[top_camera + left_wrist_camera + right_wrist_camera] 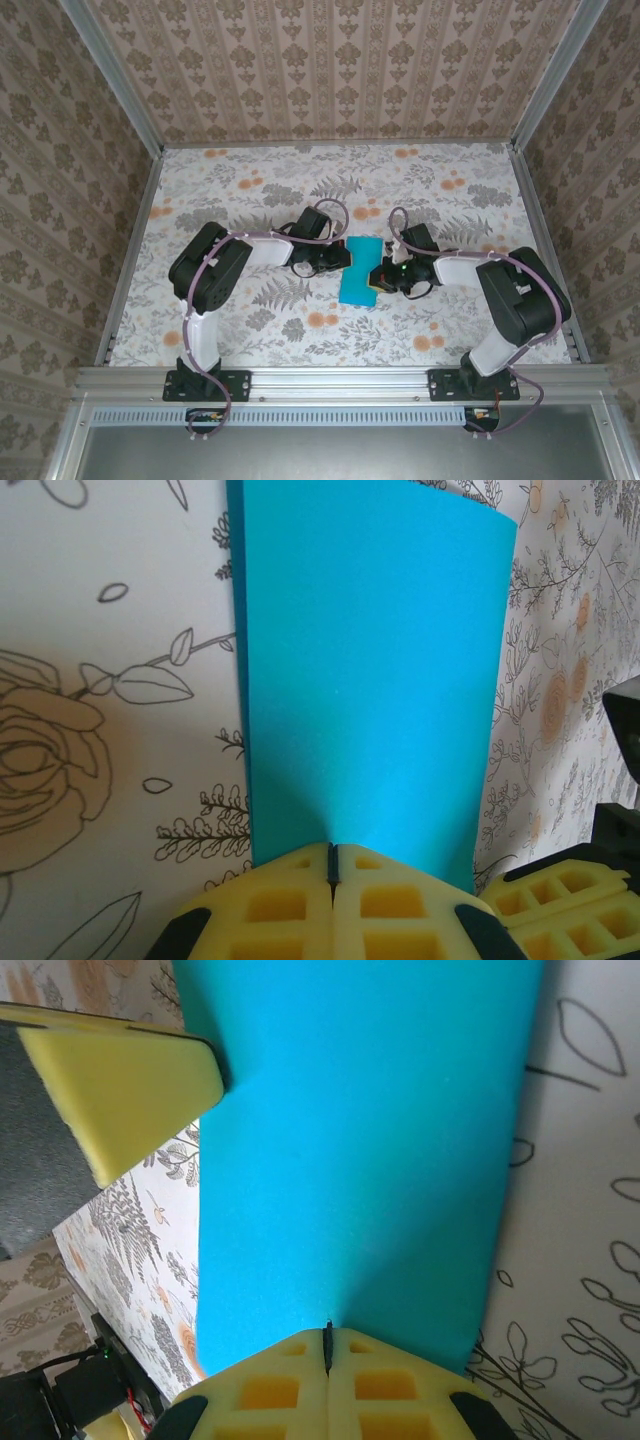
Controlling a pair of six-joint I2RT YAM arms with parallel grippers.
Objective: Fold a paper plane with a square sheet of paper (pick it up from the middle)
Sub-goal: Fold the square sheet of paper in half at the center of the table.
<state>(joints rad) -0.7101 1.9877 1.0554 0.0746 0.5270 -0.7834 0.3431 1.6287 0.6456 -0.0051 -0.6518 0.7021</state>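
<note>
Pinching teal paper (358, 290) tight per wrist cams, L gripper (333, 865), R gripper (328, 1345), prob. lifted.

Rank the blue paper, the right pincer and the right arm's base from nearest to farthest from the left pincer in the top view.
1. Blue paper, pinched in the left pincer at its left edge.
2. Right pincer, across the sheet, on its right edge.
3. Right arm's base, at the near right rail.

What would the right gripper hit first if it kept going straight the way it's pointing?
The right gripper is shut on the blue paper, so that comes first; just past it, probably the table top under it.
</note>
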